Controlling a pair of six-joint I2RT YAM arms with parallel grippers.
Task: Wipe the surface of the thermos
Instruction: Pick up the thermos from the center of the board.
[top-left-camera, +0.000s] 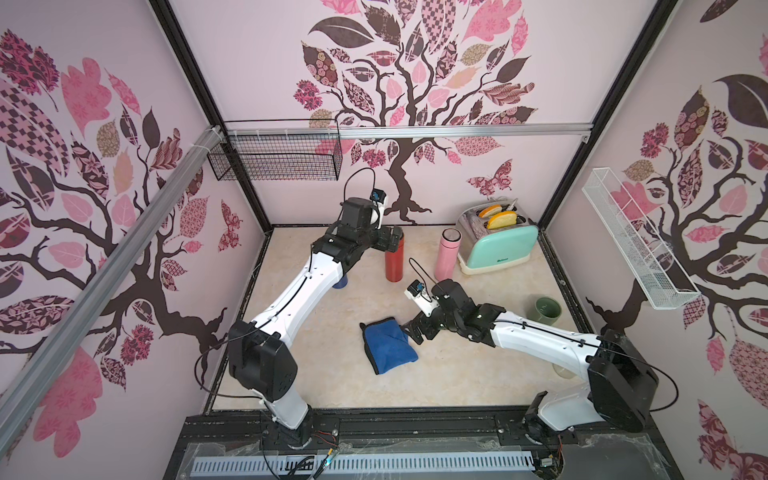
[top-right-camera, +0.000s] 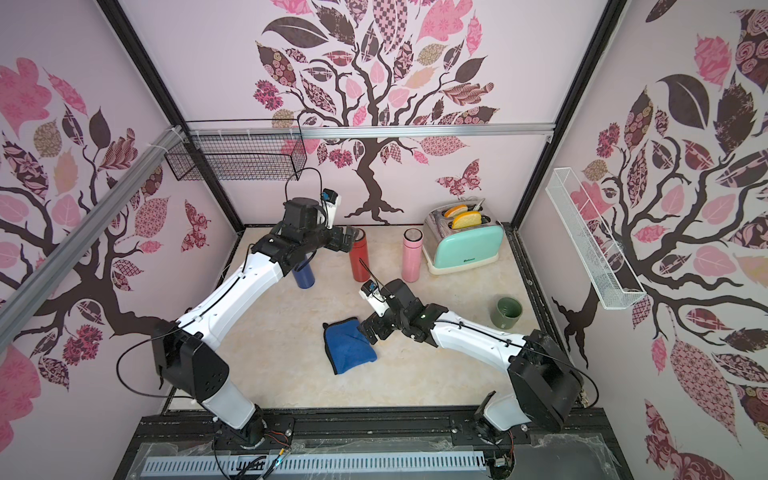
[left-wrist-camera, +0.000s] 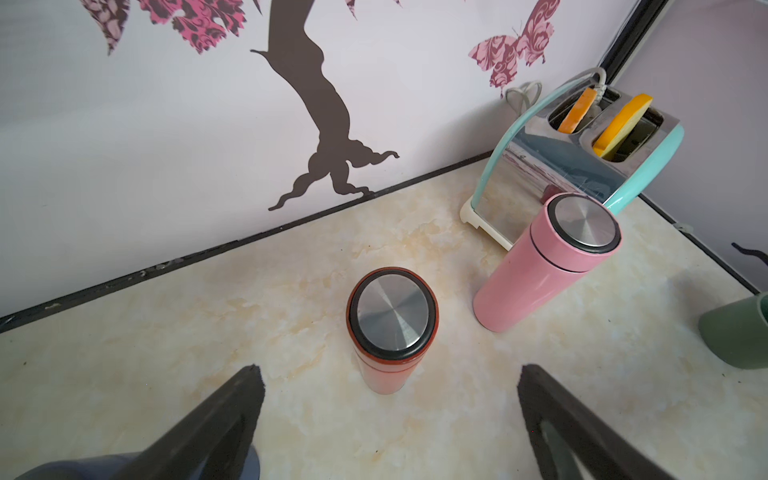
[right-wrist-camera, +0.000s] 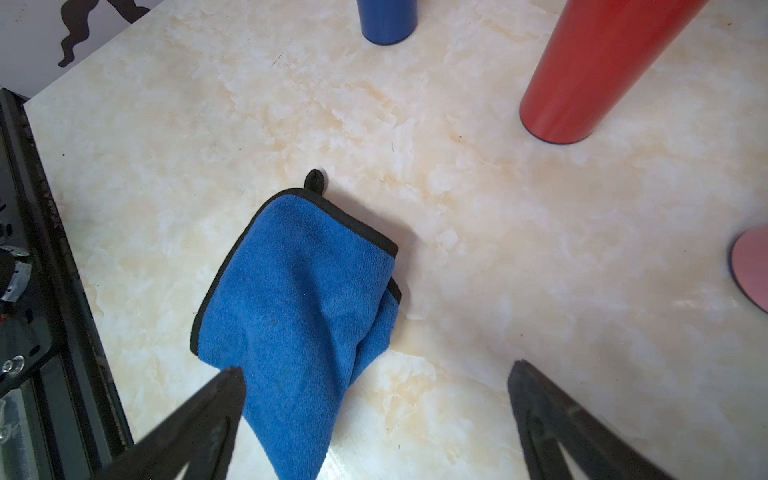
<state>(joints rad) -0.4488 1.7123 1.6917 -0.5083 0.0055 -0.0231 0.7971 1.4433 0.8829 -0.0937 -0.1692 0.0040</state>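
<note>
A red thermos (top-left-camera: 394, 262) with a steel lid stands upright near the back of the table. My left gripper (top-left-camera: 390, 240) hovers open at its top, the thermos (left-wrist-camera: 392, 328) lying ahead between the spread fingers without touching them. A folded blue cloth (top-left-camera: 388, 345) with black trim lies flat in the middle of the table. My right gripper (top-left-camera: 412, 331) is open just over the cloth's right edge; in the right wrist view one finger overlaps the cloth (right-wrist-camera: 299, 299) and nothing is gripped.
A pink thermos (top-left-camera: 446, 253) stands right of the red one, just left of a mint toaster (top-left-camera: 498, 243). A blue thermos (top-right-camera: 304, 276) stands partly hidden under my left arm. A green mug (top-left-camera: 546, 309) sits by the right wall.
</note>
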